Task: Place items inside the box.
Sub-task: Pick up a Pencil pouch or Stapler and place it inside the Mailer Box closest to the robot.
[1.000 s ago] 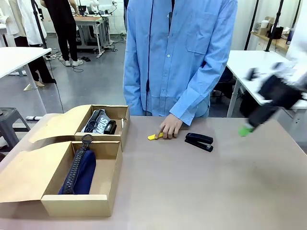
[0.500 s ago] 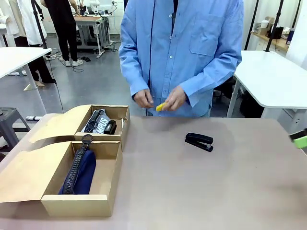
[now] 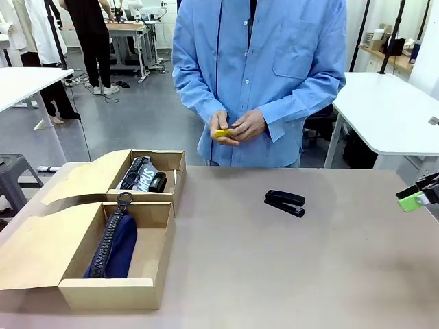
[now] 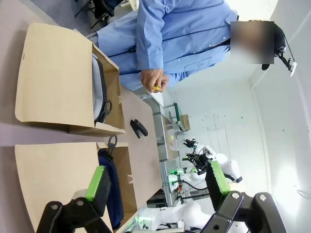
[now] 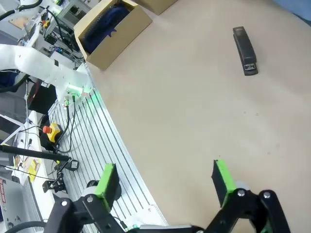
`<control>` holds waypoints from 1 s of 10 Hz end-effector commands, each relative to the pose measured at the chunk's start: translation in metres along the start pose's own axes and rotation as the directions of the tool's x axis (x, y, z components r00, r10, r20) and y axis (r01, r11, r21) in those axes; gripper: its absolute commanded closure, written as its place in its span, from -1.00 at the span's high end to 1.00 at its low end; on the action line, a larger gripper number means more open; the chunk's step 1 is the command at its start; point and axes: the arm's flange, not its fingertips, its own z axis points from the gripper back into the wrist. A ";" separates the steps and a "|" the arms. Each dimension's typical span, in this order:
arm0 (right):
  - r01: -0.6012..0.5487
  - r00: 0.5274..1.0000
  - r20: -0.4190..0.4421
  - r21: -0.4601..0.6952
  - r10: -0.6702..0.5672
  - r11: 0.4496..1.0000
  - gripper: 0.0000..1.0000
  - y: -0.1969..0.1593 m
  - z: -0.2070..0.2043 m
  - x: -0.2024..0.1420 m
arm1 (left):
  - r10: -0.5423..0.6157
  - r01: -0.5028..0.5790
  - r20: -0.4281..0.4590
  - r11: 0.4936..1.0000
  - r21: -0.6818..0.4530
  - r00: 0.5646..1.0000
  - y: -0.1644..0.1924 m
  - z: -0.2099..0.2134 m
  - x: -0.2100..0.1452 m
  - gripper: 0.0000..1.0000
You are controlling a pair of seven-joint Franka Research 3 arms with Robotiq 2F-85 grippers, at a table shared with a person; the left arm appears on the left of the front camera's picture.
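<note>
While the person's hands [image 3: 239, 127] are holding the yellow utility knife [image 3: 221, 133] above the table [image 3: 288, 281], left gripper [image 4: 156, 178] and right gripper [image 5: 165, 177] are hanging wide open, empty. Black stapler [image 3: 285, 203] is lying unboxed on the table, probably the next pick.

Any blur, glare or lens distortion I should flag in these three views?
Front view: sharp and evenly lit, faint shadow under the stapler. Left wrist view: rolled, so the person stands sideways; the far wall is washed out. Right wrist view: wide-angle bending toward the edges, table sharp.
</note>
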 end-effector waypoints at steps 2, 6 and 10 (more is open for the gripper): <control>0.145 0.987 -0.063 -0.027 -0.147 0.989 1.00 0.009 -0.011 0.016 | -0.020 0.020 0.004 1.000 -0.016 1.000 -0.002 -0.001 -0.001 1.00; 0.088 0.940 -0.304 -0.225 -0.156 0.970 1.00 0.032 -0.104 0.140 | -0.020 0.020 0.004 1.000 -0.016 1.000 -0.002 -0.001 -0.001 1.00; 0.387 0.629 -0.518 -0.439 -0.580 0.811 1.00 0.002 -0.193 0.222 | -0.020 0.020 0.004 1.000 -0.016 1.000 -0.002 -0.001 -0.001 1.00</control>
